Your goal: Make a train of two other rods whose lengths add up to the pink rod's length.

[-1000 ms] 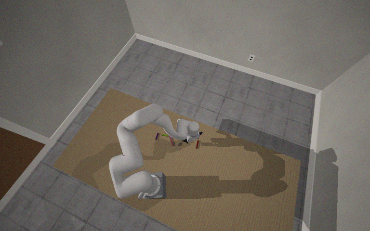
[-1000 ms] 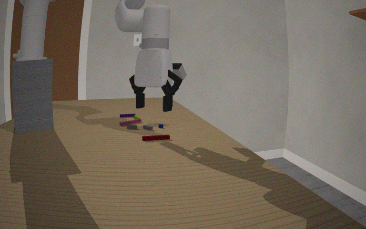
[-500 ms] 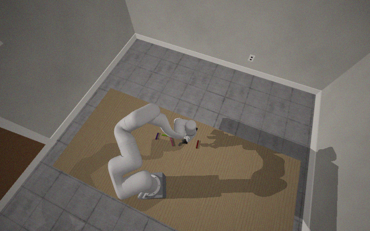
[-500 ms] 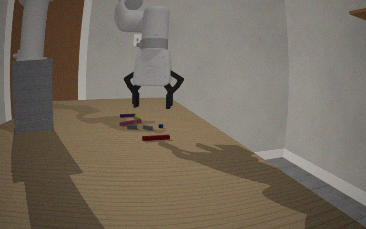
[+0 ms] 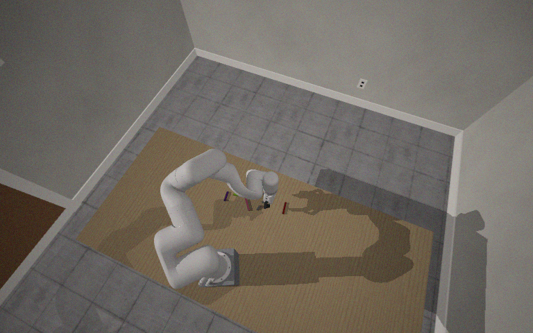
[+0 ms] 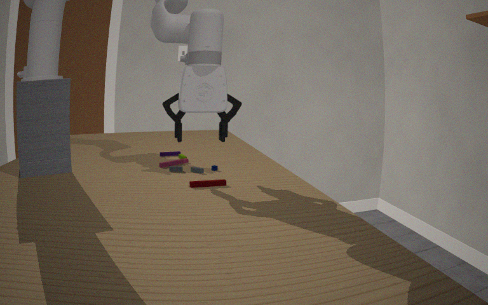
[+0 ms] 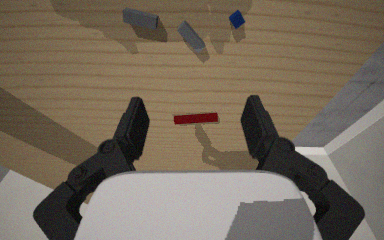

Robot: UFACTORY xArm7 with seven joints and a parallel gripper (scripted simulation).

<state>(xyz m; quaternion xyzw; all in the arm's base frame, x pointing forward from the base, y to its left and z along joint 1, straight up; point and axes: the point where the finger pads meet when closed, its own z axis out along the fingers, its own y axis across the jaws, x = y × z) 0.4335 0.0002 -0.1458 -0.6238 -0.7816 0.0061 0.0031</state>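
Jaws wide and empty, the gripper (image 7: 195, 122) hangs off to one side of the red rod (image 7: 196, 118) (two grey rods (image 7: 141, 18), perhaps skewed, beyond).

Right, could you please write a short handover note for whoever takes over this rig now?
End effector: open, holding nothing, hovering above the rods; in the wrist view the red rod lies between its fingers, well below.
Rods: all lie flat. The purple rod and lime rod are farthest back, then the pink rod, then two grey rods and the blue rod. Red lies nearest, on its own.
Done: no train yet.
Left: purple plus one grey looks like the only pair matching pink. Lay them end to end, well apart from the rest, then let go.
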